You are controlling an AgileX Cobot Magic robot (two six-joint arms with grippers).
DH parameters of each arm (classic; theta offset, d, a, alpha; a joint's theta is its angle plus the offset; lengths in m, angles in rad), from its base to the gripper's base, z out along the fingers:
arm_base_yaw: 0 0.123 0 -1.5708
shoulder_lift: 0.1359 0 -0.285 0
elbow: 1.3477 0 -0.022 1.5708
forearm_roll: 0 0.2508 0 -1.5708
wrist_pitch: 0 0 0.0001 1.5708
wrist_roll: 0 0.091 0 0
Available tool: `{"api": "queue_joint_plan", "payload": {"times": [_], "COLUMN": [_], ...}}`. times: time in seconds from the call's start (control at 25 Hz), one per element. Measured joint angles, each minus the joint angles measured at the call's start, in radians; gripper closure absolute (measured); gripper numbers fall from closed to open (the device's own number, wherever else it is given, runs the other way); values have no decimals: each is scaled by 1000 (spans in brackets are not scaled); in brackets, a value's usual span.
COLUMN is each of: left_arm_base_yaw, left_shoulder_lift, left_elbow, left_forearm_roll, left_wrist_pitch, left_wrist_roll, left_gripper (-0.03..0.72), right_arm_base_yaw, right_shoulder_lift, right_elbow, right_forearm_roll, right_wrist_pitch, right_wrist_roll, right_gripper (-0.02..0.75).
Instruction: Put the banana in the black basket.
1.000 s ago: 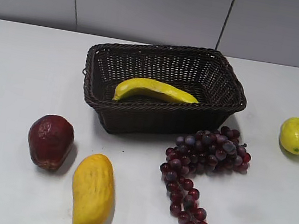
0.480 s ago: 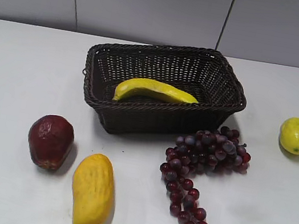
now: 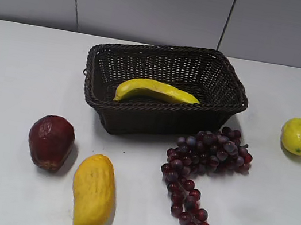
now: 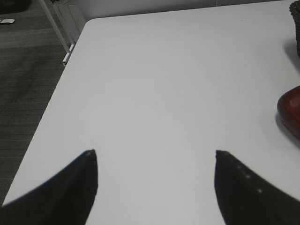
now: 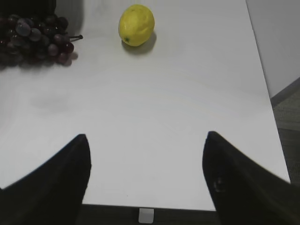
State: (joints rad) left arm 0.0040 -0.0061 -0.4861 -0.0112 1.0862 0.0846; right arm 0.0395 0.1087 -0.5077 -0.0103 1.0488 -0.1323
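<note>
Spread wide with nothing between the jaws, the left gripper (image 4: 154, 157) is seen above bare white table (image 3: 25, 61) beside one dark red fruit (image 4: 290, 110), while the right gripper (image 5: 145, 138), equally open and empty, is held over the table edge well apart from the black basket (image 3: 158, 117). One banana (image 3: 155, 91) is found lying inside that basket along its front wall. Around the basket are counted one grape bunch (image 3: 203, 162) just in front, one lemon (image 3: 298, 136) to its right, and one mango-like yellow fruit (image 3: 93, 193) in front-left.
</note>
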Motion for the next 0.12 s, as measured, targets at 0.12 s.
{"api": "queue_joint_plan", "payload": {"times": [0.12], "left_arm_base_yaw": [0], "left_shoulder_lift": [0], "left_elbow": [0], "left_forearm_roll": [0], "left_wrist_pitch": [0], "left_wrist_roll": [0], "left_gripper": [113], "right_arm_base_yaw": [0], "right_shoulder_lift": [-45], "right_elbow": [3], "right_forearm_roll": [0], "right_wrist_pitch": [0], "right_wrist_roll": [1], "right_gripper": [173]}}
